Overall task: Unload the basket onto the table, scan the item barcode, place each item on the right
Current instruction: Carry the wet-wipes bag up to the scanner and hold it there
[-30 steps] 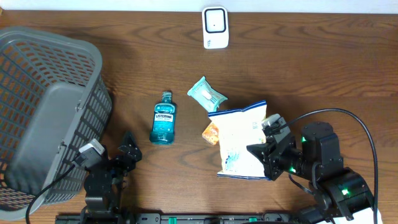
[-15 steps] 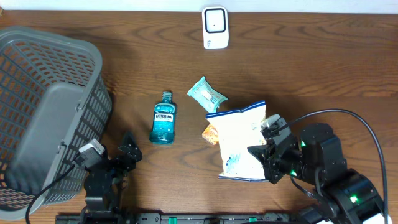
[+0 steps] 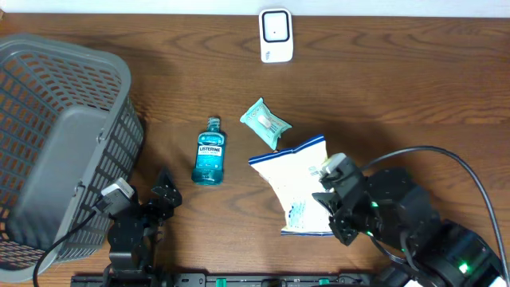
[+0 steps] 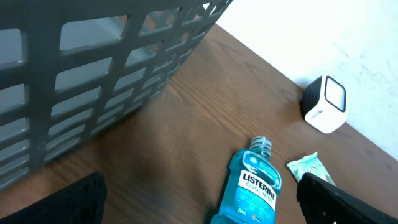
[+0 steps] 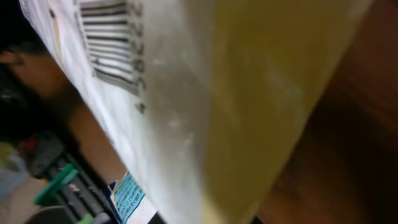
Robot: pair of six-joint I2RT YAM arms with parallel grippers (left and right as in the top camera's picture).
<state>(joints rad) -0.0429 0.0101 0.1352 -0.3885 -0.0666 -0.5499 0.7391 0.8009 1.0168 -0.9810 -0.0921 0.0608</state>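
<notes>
1. The carry step is in hand. The right end effector is clamped on the side edge of the chip bag, mid-worktop and well apart from the scanner.
2. Next, I judge, the bag must travel to the scanner with its barcode (printed on the white panel) facing the window.
3. The left end effector stands wide open and holds nothing.
4. The bag is glossy, crinkled, pliant film; the scanner is a hard, rounded white box.
</notes>
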